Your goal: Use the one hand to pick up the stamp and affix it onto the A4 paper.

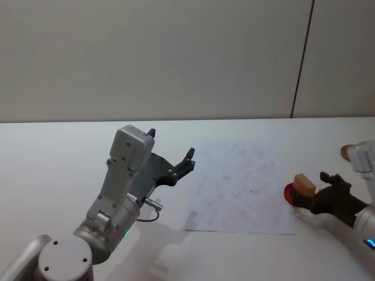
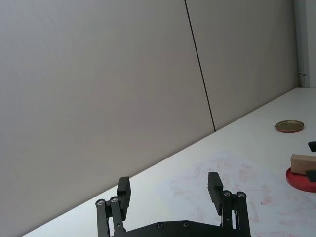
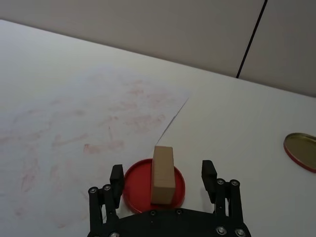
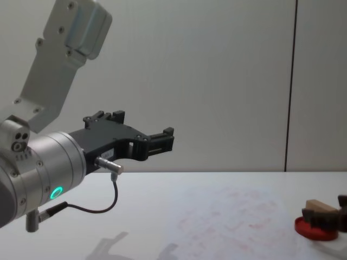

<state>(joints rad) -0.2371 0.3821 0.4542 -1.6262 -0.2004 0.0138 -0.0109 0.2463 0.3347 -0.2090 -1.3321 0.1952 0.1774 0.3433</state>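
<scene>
Surface (image 1: 53, 152): plain white, backed by a grey panelled wall.

A4 paper (image 1: 240, 187): flat on the surface near its centre, covered in faint pinkish-red marks; none can be read as letters or a brand.

Red disc (image 3: 154, 185): flat and round, just off the paper's 3 o'clock edge, touching or nearly touching it.

Stamp (image 3: 162, 174): light-tan wooden block resting on the red disc, bare of any label.

Right end effector (image 3: 163, 177): low at the surface, at the paper's 3 o'clock side, fingers spread wide, one on each side of the stamp with a gap both sides; not gripping it.

Left end effector (image 2: 169, 190): raised above the surface at the paper's 9 o'clock side, fingers wide apart, holding nothing. A green ring light glows on its arm in the chest view.

Gold-coloured lid (image 3: 301, 151): flat on the surface, well apart from the disc, on the far side from the paper. No writing legible.
</scene>
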